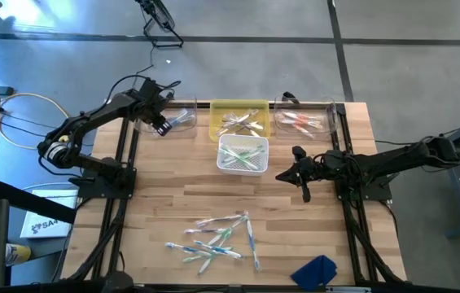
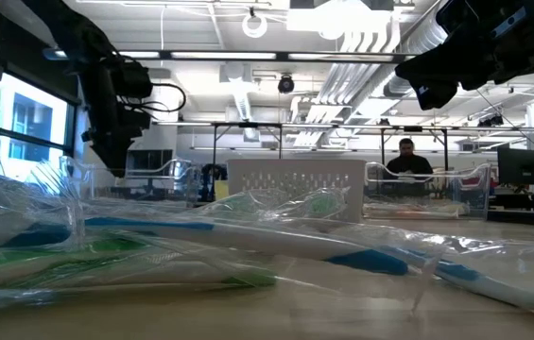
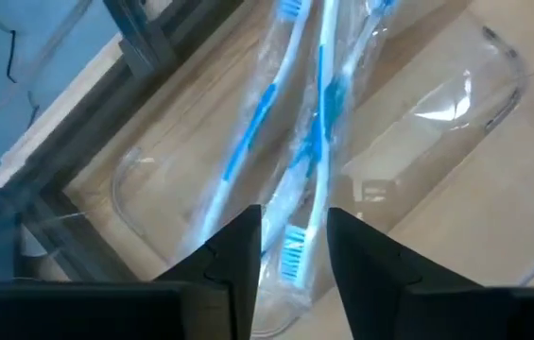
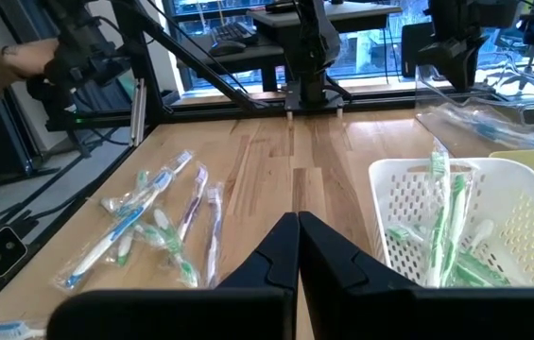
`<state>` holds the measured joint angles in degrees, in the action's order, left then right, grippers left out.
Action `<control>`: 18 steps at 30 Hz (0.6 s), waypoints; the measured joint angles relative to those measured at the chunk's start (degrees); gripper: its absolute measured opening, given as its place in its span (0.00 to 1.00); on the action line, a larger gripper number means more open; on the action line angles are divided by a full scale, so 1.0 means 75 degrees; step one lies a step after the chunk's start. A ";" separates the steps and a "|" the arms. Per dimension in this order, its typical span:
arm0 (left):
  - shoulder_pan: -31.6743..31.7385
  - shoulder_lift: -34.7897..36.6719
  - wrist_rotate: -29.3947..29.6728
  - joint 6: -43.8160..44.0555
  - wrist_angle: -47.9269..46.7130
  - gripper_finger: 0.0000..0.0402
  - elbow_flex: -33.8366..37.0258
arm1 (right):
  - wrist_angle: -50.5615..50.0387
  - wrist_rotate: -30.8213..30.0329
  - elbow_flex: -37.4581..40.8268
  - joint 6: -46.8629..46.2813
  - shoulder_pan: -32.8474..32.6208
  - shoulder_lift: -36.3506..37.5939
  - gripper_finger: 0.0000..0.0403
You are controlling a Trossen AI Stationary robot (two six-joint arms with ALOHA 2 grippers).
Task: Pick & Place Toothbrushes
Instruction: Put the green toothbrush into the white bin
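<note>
Left tool (image 3: 290,260) open over clear tray (image 1: 182,120) at surface (image 1: 173,199) far-left edge, blue toothbrushes (image 3: 276,123) inside. Right tool (image 4: 297,247) closed mid-right, bare wood around. Loose toothbrushes (image 1: 217,236) near front edge.

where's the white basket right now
In the high view the white basket sits mid-table toward the far edge, just in front of the yellow tray, with green-accented toothbrushes lying inside it. The right gripper hovers to its right.
</note>
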<state>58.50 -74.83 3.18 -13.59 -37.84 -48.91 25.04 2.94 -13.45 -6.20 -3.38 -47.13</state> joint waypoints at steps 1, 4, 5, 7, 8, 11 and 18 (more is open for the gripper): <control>0.0000 0.0000 0.0000 -0.0009 -0.0022 0.30 -0.0073 | -0.0003 0.0000 0.0000 0.0000 -0.0003 0.0000 0.01; 0.0000 0.0006 -0.0006 -0.0014 -0.0056 0.30 -0.0372 | 0.0000 -0.0001 0.0001 -0.0001 -0.0002 -0.0002 0.01; 0.0000 0.0009 -0.0006 -0.0014 -0.0086 0.30 -0.0469 | 0.0000 0.0000 0.0001 -0.0001 -0.0003 0.0000 0.01; 0.0000 0.0009 -0.0009 -0.0010 -0.0109 0.30 -0.0658 | 0.0000 -0.0003 0.0000 -0.0002 -0.0001 0.0000 0.01; 0.0000 0.0009 -0.0009 0.0020 -0.0102 0.30 -0.0749 | 0.0000 0.0000 0.0000 -0.0003 -0.0001 0.0000 0.01; 0.0000 0.0012 -0.0118 0.0055 -0.0120 0.30 -0.0951 | 0.0000 0.0000 0.0000 -0.0003 -0.0003 0.0000 0.01; -0.0009 0.0012 -0.1183 0.0068 -0.0057 0.30 -0.0979 | 0.0000 0.0000 0.0000 -0.0006 -0.0002 0.0000 0.01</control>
<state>58.43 -74.74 -5.69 -13.08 -38.26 -56.25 25.04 2.94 -13.45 -6.24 -3.39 -47.13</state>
